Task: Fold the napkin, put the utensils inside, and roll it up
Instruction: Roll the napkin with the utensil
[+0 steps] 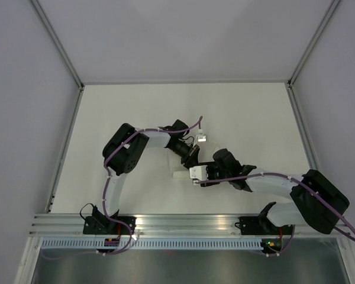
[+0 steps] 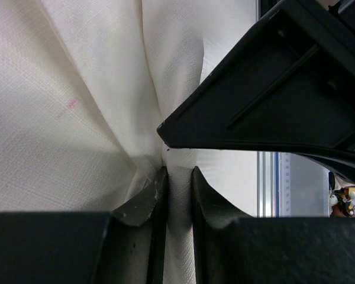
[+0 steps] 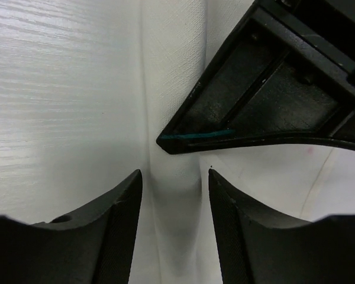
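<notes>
From the overhead camera I see both arms bent in toward the middle of the counter [image 1: 242, 112], wrists almost meeting. The napkin [image 1: 181, 175] shows there as a flat white sheet with a rolled front edge poking out to the left of them, lying on the counter. On the left wrist feed the left pincer [image 2: 177, 177] is pressed nearly together on a thin fold of the napkin. Cloth fills the narrow slot between its fingers [image 2: 148, 198], and creases fan up and out from the pinch. A faint pink fleck [image 2: 70, 105] sits on the cloth off to the left. On the right wrist feed the right pincer [image 3: 174, 174] is spread, one finger on each side of a long raised ridge of napkin that runs up the view between them. I cannot tell whether its pads touch the cloth, and I see no squeeze in it. Bare counter lies to the left of that ridge and more napkin to the right. A dark finger of the left pincer comes in from the upper right, its tip over the ridge just above the gap. The left wrist feed shows the same from the other side, with a right pincer finger pointing in just above the pinch.
</notes>
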Controlling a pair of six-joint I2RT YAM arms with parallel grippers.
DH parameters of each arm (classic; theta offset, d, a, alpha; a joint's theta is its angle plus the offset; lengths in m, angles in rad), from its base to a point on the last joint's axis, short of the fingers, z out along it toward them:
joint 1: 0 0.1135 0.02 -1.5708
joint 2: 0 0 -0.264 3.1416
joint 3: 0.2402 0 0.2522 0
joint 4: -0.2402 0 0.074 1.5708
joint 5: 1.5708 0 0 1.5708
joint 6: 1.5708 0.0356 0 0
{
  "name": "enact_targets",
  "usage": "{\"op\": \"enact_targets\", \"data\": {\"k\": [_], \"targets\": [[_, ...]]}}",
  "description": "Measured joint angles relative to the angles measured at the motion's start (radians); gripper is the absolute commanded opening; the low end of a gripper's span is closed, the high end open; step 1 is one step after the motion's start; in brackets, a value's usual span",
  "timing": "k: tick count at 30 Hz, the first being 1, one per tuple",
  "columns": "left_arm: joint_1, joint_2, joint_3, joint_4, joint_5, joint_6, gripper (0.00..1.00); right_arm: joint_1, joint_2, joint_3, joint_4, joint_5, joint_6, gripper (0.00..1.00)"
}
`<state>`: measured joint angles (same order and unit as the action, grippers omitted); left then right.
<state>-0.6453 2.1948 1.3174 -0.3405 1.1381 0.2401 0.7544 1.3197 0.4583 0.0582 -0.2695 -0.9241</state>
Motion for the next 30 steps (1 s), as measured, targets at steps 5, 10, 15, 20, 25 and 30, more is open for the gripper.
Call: {"op": "enact_targets", "data": {"k": [5,10,15,20,25,30], "targets": [[0.001,-0.002,0.001,-0.014,-0.002,0.0,0.08,0.007,0.032,0.0,0.034,0.027,-0.022,0.31],[0.004,-0.026,0.0,-0.034,-0.048,0.007,0.27,0.009,0.056,0.022,0.028,0.028,-0.027,0.23],[-0.002,-0.092,-0.016,-0.043,-0.167,0.008,0.38,0.008,0.123,0.129,-0.085,0.024,-0.019,0.19],[0.008,-0.181,-0.034,0.004,-0.293,-0.011,0.41,0.003,0.178,0.227,-0.213,0.007,0.01,0.17],[0.039,-0.269,-0.046,0.081,-0.43,-0.077,0.41,0.001,0.218,0.294,-0.303,-0.015,0.047,0.17],[0.102,-0.363,-0.08,0.18,-0.617,-0.183,0.4,-0.002,0.281,0.379,-0.402,-0.048,0.071,0.16]]}}
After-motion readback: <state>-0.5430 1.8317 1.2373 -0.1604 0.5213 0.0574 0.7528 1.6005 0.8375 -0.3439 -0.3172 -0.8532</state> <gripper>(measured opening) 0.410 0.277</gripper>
